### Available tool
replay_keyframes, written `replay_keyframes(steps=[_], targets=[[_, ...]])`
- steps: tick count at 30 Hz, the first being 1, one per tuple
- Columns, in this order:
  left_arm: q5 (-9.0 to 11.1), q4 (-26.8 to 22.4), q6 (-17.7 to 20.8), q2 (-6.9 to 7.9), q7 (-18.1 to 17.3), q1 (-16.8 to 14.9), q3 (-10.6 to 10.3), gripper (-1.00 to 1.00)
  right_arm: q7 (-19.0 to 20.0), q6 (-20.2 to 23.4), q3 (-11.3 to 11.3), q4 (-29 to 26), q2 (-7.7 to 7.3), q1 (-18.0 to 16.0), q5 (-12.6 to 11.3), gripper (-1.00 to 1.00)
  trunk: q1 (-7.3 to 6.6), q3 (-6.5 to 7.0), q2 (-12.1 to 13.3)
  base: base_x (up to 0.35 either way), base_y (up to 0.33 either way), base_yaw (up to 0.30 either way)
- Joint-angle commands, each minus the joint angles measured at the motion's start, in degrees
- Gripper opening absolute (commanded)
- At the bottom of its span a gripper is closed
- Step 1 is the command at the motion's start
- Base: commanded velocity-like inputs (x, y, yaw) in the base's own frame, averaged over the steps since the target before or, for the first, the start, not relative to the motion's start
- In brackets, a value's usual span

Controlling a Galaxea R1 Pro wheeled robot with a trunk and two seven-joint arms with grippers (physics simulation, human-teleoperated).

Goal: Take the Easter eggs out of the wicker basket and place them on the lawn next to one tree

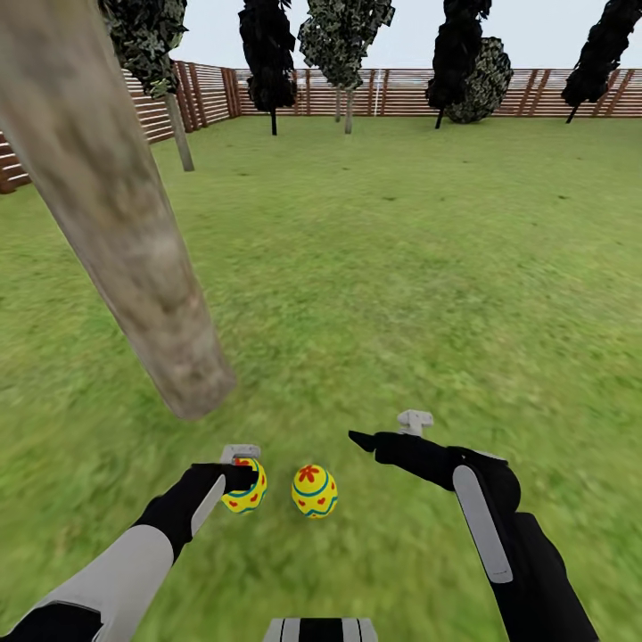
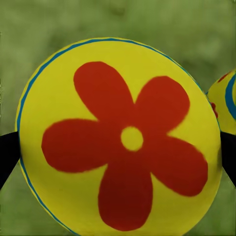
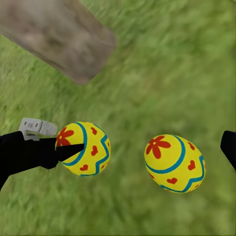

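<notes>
Head view: a flat lawn (image 1: 401,267) of mottled green grass fills most of the frame, edged at the top by a brown slatted fence (image 1: 392,92) with dark, narrow trees and grey-green leafy trees standing before it. A thick, rough, grey-brown trunk of the tree (image 1: 116,214) leans from the upper left corner down to the grass at centre left.

Near the bottom centre are two eggs, smooth and bright yellow, painted with red flowers and hearts and blue-green wavy bands. One egg (image 1: 315,491) lies free on the grass. Just beside it, at its left, the other egg (image 1: 247,486) sits clamped between the black fingers of the left gripper (image 1: 239,477), low over the grass close to the foot of the trunk. The left arm, white with a black wrist, reaches in from the lower left corner.

Left wrist view: the held egg's round end (image 2: 118,137) shows a large five-petalled red flower.

The right gripper (image 1: 388,437), black with a grey strip on its arm, stretches in from the lower right, pointing left above the grass with nothing in it; whether it is spread or closed cannot be told.
</notes>
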Motion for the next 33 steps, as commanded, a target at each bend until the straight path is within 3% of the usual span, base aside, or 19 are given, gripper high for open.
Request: replay_keyframes(steps=[1, 17, 33], targets=[[0.5, -0.08, 0.26, 0.04, 0.23, -0.02, -0.26, -1.0, 0.43, 0.23, -0.07, -0.03, 0.04, -0.03, 0.4, 1.0, 0.01, -0.05, -0.02, 0.264, 0.006, 0.0], [0.48, -0.08, 0.26, 0.04, 0.23, -0.03, -0.1, -1.0, 0.43, 0.23, -0.07, 0.07, 0.03, -0.03, 0.4, 1.0, 0.01, -0.05, -0.02, 0.069, 0.001, 0.0], [0.49, -0.08, 0.17, 0.02, 0.23, -0.01, -0.17, -1.0, 0.43, 0.23, -0.07, 0.08, 0.03, -0.03, 0.4, 1.0, 0.42, -3.59, -0.23, 0.0, 0.0, 0.0]])
